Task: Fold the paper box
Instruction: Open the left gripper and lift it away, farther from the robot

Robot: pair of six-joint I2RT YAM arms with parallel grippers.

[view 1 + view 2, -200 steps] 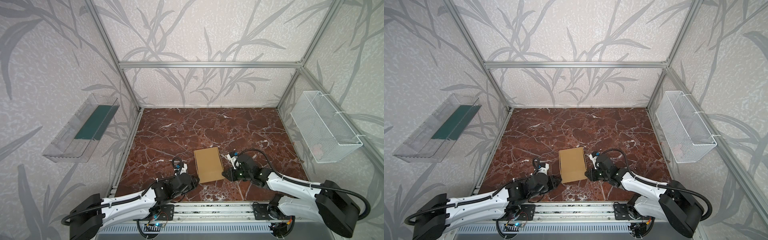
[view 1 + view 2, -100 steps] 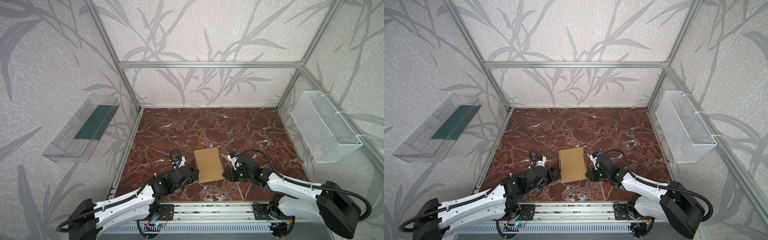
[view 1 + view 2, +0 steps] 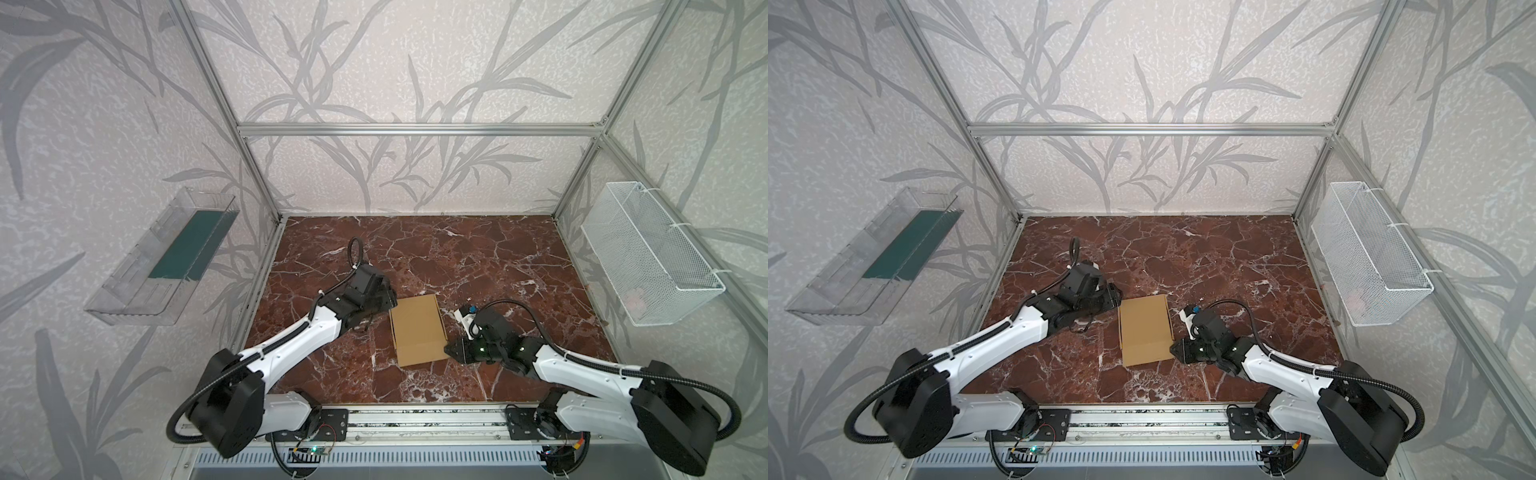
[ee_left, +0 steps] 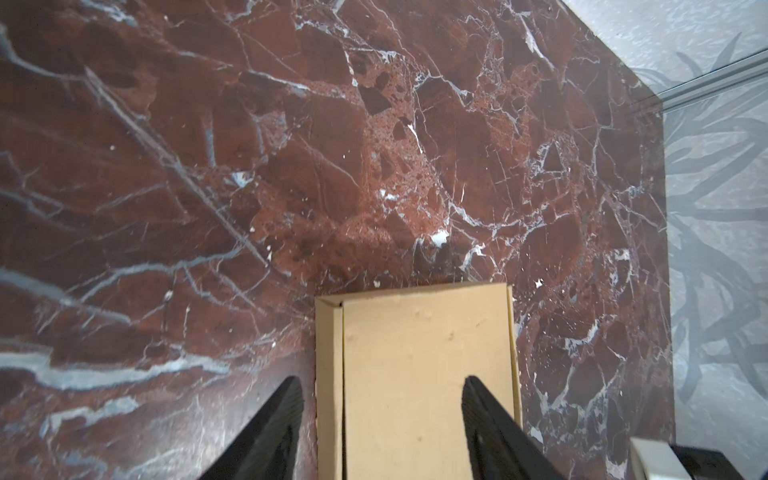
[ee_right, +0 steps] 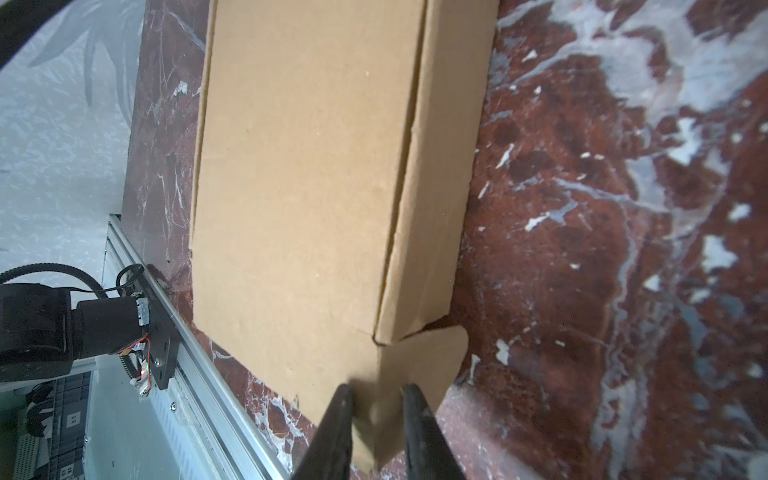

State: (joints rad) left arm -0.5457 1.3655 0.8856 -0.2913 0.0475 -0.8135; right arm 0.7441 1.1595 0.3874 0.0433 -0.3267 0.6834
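Note:
The paper box (image 3: pixel 417 330) (image 3: pixel 1144 330) lies closed and flat on the red marble floor, a plain tan rectangle. My left gripper (image 3: pixel 387 305) (image 3: pixel 1115 301) (image 4: pixel 381 380) is open at the box's far left corner. One finger is over the floor beside the box (image 4: pixel 415 374), the other over its lid. My right gripper (image 3: pixel 449 351) (image 3: pixel 1173 351) (image 5: pixel 378 388) is at the near right corner. It is shut on the corner of the lid's front flap, which sticks out past the box's near end.
A clear plastic bin (image 3: pixel 166 262) with a green liner hangs on the left wall. A white wire basket (image 3: pixel 648 257) hangs on the right wall. An aluminium rail (image 3: pixel 415 419) runs along the front edge. Frame posts stand at the back corners.
My left arm has moved away from the front rail, up along the box's left side to its far corner, and its jaws have opened wide. The right gripper and box have stayed put.

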